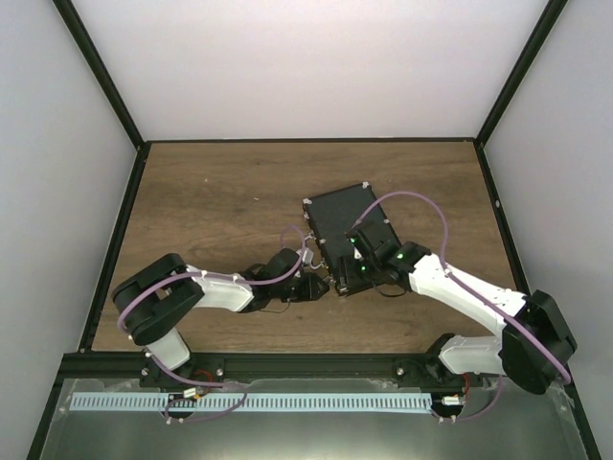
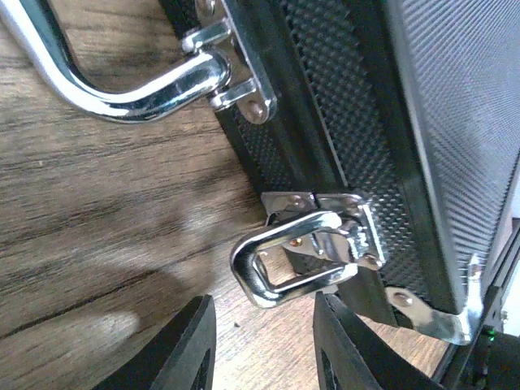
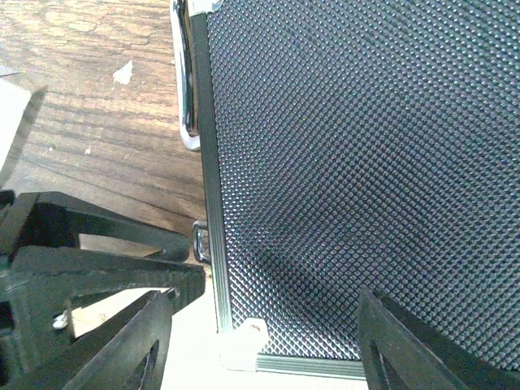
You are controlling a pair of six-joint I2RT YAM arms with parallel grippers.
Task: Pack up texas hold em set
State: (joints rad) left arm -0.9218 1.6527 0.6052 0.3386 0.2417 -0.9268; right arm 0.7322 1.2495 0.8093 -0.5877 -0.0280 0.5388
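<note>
The black hinged case lies shut on the table; cards, chips and dice are out of view. In the left wrist view its side wall shows the silver handle and a silver latch whose loop sticks out towards me. My left gripper is open and empty, its fingers on either side just short of the latch loop. My right gripper is open and empty, spread over the textured lid near its front corner, with the latch at the lid's edge.
The wooden table is walled by white panels with black frame posts. The left arm's gripper shows close by in the right wrist view, so both grippers crowd the case's front corner.
</note>
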